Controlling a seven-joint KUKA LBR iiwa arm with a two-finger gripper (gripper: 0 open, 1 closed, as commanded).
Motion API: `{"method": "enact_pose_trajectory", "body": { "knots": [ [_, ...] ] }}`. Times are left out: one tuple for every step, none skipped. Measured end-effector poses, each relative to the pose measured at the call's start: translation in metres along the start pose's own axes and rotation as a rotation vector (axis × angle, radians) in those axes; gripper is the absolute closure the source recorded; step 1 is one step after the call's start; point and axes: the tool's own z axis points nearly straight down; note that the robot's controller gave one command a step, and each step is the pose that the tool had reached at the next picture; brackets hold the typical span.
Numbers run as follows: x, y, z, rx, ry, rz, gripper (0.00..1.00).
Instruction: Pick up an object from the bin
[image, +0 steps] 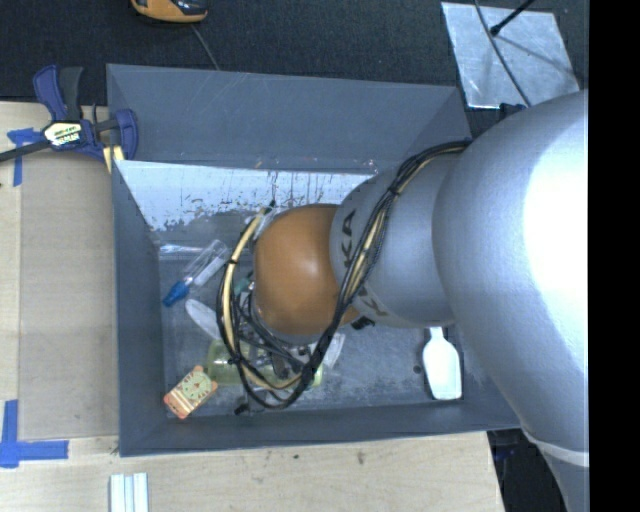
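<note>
Frankly, I'm reaching half blind at the bin's (135, 330) lower-left corner

The orange cover (295, 265) and its cable loops (262, 390) mask the pincer, so I cannot tell whether it is released or clenched. The nearest candidate, I judge, is a greenish thing (222, 358) under the cables, just down-left of the cover. Its long axis is too hidden to read. A tan patterned packet (190, 392) lies just beyond it toward the corner. A white bottle (441, 366) sits well apart on the right.
</note>
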Motion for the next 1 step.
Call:
{"method": "enact_pose_trajectory", "body": {
  "knots": [
    [0.0052, -0.0094, -0.0037, 0.0, 0.001, 0.267, 0.0]
  ]
}}
